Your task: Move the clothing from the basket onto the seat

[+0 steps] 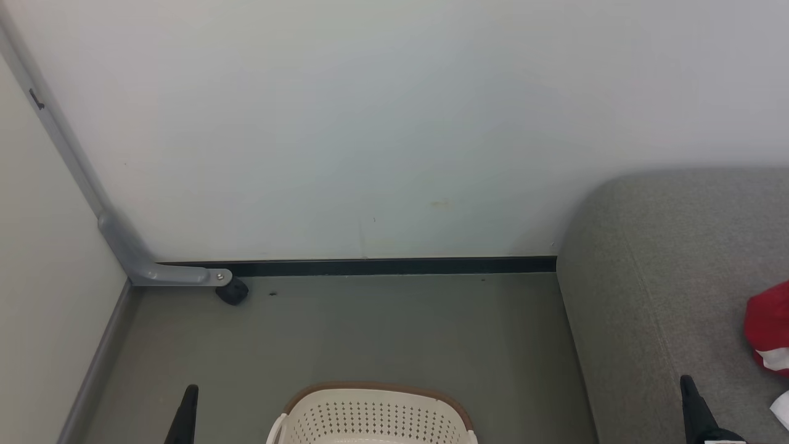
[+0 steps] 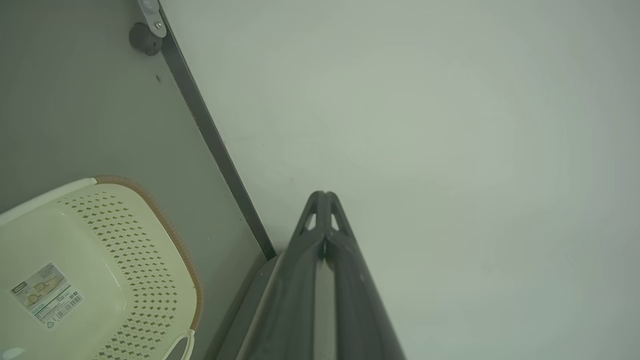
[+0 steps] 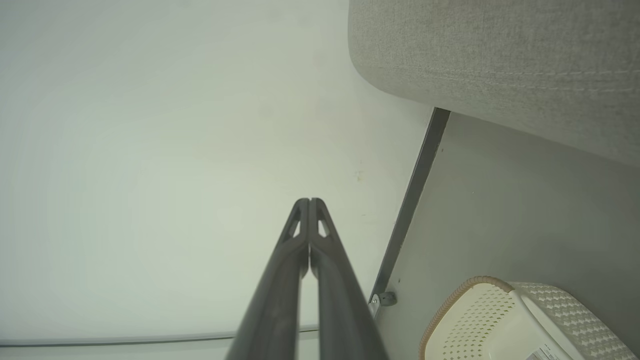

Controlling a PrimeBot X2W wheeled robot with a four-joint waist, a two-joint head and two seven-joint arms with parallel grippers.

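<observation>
Off to my right lies the grey sofa seat (image 1: pixel 666 259); the laundry basket (image 2: pixel 125 240) before me looks empty, the red clothing (image 1: pixel 767 324) resting on that seat. Left gripper (image 2: pixel 324 195) and right gripper (image 3: pixel 309 201) have jaws together, holding nothing. I'd check the basket's hidden corners before stopping.

Barcoded sticker (image 2: pixel 46 295) on the inner floor of the basket (image 2: pixel 145 270); its print is too small to read

Your head camera looks forward and down on the floor (image 1: pixel 394 333) and wall (image 1: pixel 370 123), both wrist cameras face that same wall from beside the basket (image 1: pixel 370 419) — one on either side, all three share it and the dark skirting (image 1: pixel 394 266).
</observation>
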